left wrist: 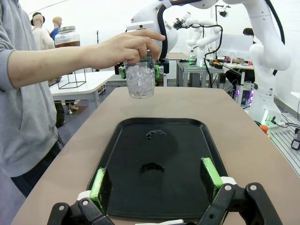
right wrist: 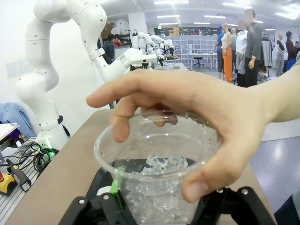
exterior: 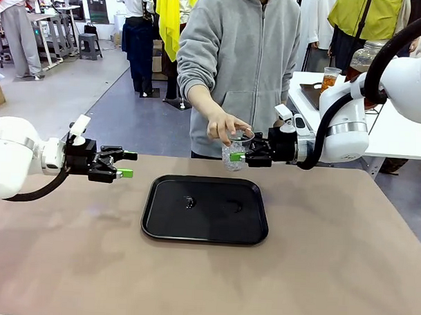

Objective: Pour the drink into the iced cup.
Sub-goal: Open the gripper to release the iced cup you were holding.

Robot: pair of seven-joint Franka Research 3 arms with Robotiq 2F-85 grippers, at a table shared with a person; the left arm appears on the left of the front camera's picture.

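L gripper idle, released left of black tray; R gripper clenched on iced cup w/ person's hand atop — keep cup upright.

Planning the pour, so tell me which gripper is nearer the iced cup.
Right. The right gripper is shut on the iced cup, which the person's hand also grips from above. The left gripper hangs open, just off the left side of the black tray.

Clear plastic cup of ice — upright, above the table's far edge — amber drink in a far-off jar
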